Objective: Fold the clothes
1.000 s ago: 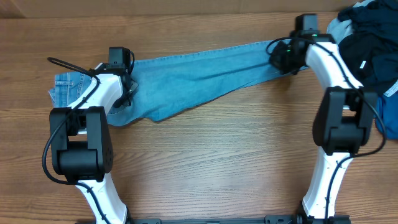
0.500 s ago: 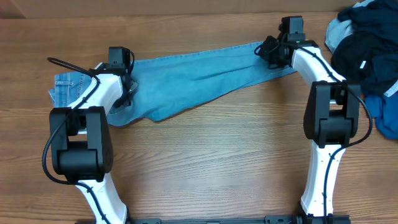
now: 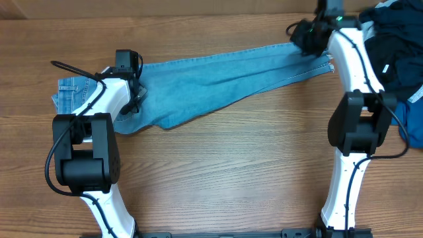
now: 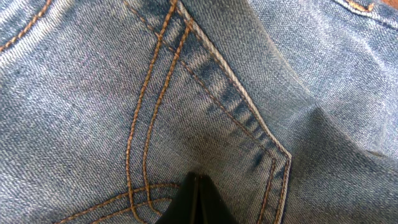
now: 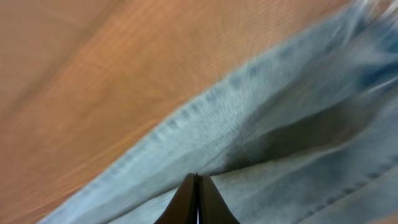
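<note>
Light blue jeans (image 3: 218, 79) lie stretched across the far side of the table, waist at the left and leg hems at the right (image 3: 324, 65). My left gripper (image 3: 132, 100) is shut, with its tips pressed down on the seat of the jeans. In the left wrist view its tips (image 4: 196, 179) rest beside the orange pocket stitching (image 4: 149, 93). My right gripper (image 3: 305, 37) is at the leg end near the hems. In the blurred right wrist view its fingers (image 5: 197, 179) are shut above the denim (image 5: 292, 155) at the cloth's edge.
A pile of dark blue and black clothes (image 3: 396, 46) lies at the far right corner, beside the right arm. More blue cloth (image 3: 413, 125) hangs at the right edge. Bare wooden table (image 3: 225, 172) fills the near half.
My right gripper swung left along the leg, then back right and farther away. The leg hems now show beyond the gripper. The left arm has not moved.
</note>
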Robot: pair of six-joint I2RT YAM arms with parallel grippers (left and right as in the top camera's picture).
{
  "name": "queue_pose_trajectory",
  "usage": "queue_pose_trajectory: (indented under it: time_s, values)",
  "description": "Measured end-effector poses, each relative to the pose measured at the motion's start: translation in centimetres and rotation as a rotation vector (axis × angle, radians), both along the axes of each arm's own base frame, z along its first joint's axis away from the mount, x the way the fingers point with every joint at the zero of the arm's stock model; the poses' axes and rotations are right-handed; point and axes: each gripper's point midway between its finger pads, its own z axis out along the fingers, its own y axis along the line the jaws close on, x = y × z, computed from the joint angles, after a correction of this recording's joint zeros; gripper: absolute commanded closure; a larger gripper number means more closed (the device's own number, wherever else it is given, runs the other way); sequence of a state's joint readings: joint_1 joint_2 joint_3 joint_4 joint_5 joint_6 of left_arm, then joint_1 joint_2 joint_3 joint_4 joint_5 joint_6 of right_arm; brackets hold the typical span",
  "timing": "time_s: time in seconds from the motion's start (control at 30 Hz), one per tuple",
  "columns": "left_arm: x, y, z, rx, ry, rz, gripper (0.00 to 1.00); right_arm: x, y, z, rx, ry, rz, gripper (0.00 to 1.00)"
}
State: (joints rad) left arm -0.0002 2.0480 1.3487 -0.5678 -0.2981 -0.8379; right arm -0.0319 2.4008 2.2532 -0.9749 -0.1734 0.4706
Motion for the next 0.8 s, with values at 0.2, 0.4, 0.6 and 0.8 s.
queue_pose_trajectory:
  time_s: [0.2, 0.4, 0.6, 0.8]
  values:
    - [0.0, 0.0, 0.0, 0.001, 0.0, -0.003, 0.96, -1.8, 0.4, 0.0, -0.019, 0.064, 0.037, 0.96]
    - [0.1, 0.0, 0.0, 0.001, -0.003, -0.003, 0.96, -4.0, 2.5, -6.2, -0.01, 0.154, 0.083, 0.96]
    - [0.1, 0.0, 0.0, 0.001, -0.003, -0.003, 0.96, -5.2, 3.1, -9.3, 0.002, 0.186, 0.093, 0.96]
    - [0.1, 0.0, 0.0, 0.001, -0.003, -0.003, 0.96, -3.6, 3.3, -8.9, 0.007, 0.118, 0.091, 0.96]
